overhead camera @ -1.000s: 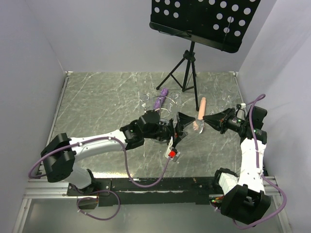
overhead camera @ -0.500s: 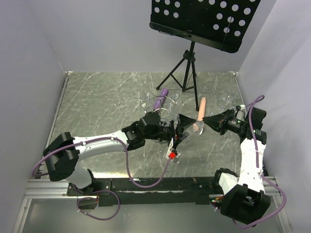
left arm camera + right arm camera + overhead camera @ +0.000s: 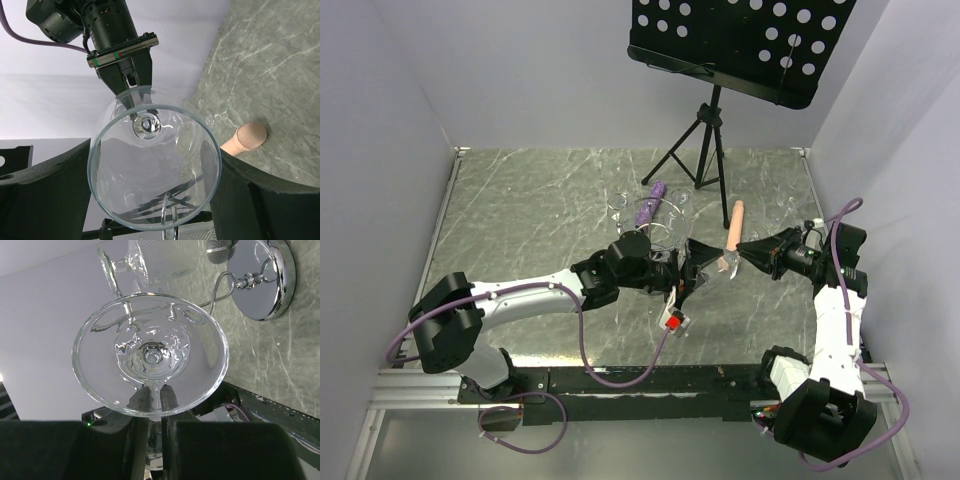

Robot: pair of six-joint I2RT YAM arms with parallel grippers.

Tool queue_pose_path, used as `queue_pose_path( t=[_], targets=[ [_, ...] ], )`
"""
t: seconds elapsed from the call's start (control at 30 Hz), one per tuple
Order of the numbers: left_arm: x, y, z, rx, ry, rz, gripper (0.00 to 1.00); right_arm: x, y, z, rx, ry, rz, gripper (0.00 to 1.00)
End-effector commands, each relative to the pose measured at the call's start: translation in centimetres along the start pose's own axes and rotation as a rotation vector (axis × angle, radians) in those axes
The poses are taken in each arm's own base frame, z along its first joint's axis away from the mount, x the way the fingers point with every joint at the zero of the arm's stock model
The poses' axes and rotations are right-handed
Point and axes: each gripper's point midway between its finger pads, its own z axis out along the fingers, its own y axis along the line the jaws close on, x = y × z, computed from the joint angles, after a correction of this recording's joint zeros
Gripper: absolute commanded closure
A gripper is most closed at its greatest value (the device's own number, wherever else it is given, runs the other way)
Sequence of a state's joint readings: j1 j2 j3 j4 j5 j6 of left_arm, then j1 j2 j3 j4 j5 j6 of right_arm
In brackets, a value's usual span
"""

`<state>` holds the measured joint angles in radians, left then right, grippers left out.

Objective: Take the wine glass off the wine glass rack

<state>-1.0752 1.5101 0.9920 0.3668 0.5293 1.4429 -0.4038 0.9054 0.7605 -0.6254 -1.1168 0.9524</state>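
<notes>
The wine glass (image 3: 155, 175) between two grippers.
Stem pinched by the right gripper (image 3: 156, 390); bowl flanked by the left gripper (image 3: 692, 268), jaws spread.

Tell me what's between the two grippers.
Only the wine glass, sideways: the right gripper pinches its stem, the left gripper flanks its bowl. Left wrist view shows it.
</notes>
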Motion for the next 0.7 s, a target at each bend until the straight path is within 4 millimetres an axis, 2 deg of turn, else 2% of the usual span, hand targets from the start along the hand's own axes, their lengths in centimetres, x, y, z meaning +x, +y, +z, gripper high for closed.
queue_pose_path(
  t=[0.0, 0.1, 0.13, 0.47, 0.6, 0.63, 0.67],
  targets=[
    [-1.5, 4.4, 0.2, -0.095, -0.055, 0.120, 0.33, -0.3, -0.2, -0.1, 0.018, -0.026, -0.006, 0.94],
    [-1.6, 4.5, 0.2, -0.102, -0.060, 0.125, 0.37, -0.2, -0.1, -0.2, 0.019, -0.033, -0.020, 0.93],
    [-1.7, 4.4, 0.2, -0.099, -0.063, 0.123, 0.38, -0.1, -0.2, -0.2, 0.022, -0.035, -0.020, 0.89],
    [-2.1, 4.1, 0.1, -0.076, -0.084, 0.109, 0.43, 0.2, -1.2, -0.3, 0.042, -0.051, -0.036, 0.40],
    [-2.0, 3.3, -0.1, -0.039, -0.075, 0.053, 0.45, 0.2, -1.3, -0.4, 0.052, -0.056, -0.066, 0.28],
    [-2.1, 3.0, -0.1, -0.025, -0.073, 0.034, 0.45, 0.3, -1.4, -0.5, 0.055, -0.056, -0.071, 0.23],
    [-2.1, 2.8, -0.2, -0.013, -0.072, 0.020, 0.46, 0.3, -1.5, -0.5, 0.062, -0.058, -0.081, 0.00]
  ],
)
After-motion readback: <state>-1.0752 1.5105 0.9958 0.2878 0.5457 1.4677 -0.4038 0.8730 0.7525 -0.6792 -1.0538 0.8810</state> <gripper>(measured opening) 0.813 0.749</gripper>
